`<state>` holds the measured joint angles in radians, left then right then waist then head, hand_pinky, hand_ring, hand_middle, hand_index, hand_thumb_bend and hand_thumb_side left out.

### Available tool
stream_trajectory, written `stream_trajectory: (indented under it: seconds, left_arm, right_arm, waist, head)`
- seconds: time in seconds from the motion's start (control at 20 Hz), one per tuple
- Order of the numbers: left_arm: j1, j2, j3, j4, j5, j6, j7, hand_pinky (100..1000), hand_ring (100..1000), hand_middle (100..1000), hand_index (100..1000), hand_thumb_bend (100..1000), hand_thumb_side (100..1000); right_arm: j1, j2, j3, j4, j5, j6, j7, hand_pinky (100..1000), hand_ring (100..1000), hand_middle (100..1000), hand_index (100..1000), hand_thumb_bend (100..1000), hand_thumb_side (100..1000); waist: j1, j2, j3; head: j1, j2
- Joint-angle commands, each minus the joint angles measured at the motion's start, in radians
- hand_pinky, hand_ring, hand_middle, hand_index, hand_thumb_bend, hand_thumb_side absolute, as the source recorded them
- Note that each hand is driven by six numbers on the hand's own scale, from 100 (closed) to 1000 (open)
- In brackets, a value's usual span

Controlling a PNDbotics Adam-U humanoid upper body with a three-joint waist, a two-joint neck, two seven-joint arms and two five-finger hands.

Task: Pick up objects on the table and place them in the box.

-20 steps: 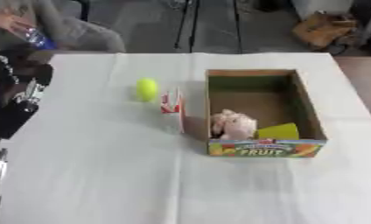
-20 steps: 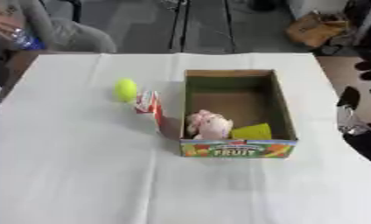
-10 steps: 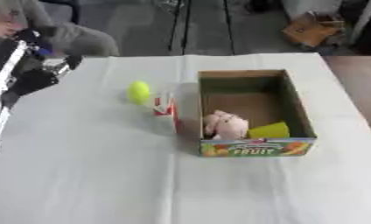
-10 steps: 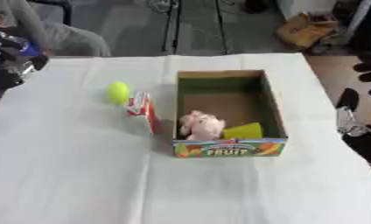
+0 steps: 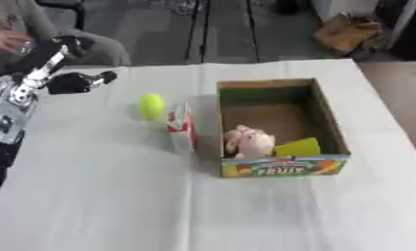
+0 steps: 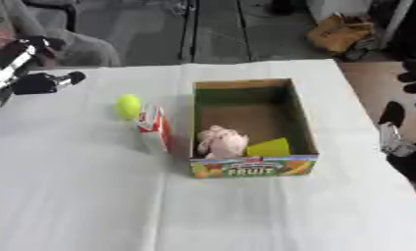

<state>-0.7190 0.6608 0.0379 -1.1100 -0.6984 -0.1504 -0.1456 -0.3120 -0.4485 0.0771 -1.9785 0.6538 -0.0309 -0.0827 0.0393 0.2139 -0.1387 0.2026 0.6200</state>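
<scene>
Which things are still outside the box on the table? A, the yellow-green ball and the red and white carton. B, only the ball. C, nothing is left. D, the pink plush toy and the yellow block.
A: the yellow-green ball and the red and white carton sit on the white tablecloth just left of the box.

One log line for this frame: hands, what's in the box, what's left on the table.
left hand: raised, holds nothing | right hand: idle | box: pink toy, yellow item | table: ball, carton

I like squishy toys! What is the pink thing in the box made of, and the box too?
The pink thing looks like soft plush: lumpy, matte, fuzzy edges, though I can't be sure. The box looks like cardboard: plain brown inside, with a printed fruit label on its front.
</scene>
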Motion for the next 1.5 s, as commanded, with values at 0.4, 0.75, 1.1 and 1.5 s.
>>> stream_trajectory:
  seconds: [0.4,0.75,1.1,1.5]
  left_arm:
    - [-0.13,-0.093,-0.05,0.121,-0.137,-0.088,0.008,672,715,747,883,751,682]
    - [-0.129,-0.11,-0.049,0.168,-0.23,-0.128,0.005,684,720,745,881,756,684]
    - [-0.118,-0.114,-0.042,0.188,-0.301,-0.102,0.06,686,722,751,879,766,659]
    - [-0.114,-0.121,-0.037,0.223,-0.342,-0.096,0.144,682,724,756,880,755,644]
  right_arm:
    - [-0.025,-0.025,0.006,-0.022,-0.012,-0.01,0.01,616,724,739,923,100,235]
    - [-0.025,-0.023,0.008,-0.022,-0.014,-0.012,0.009,614,723,738,924,100,257]
    - [-0.024,-0.02,0.007,-0.022,-0.014,-0.011,0.007,614,723,738,924,100,261]
    - [-0.026,-0.019,0.007,-0.022,-0.016,-0.013,0.006,613,722,737,925,100,268]
  waist:
    - [0.003,-0.007,-0.032]
    - [0.004,0.0,-0.043]
    - [0.004,0.003,-0.044]
    - [0.001,0.011,-0.053]
  head:
    - [0.021,-0.023]
    - [0.023,-0.025]
    - [0.02,-0.026]
    - [0.022,-0.032]
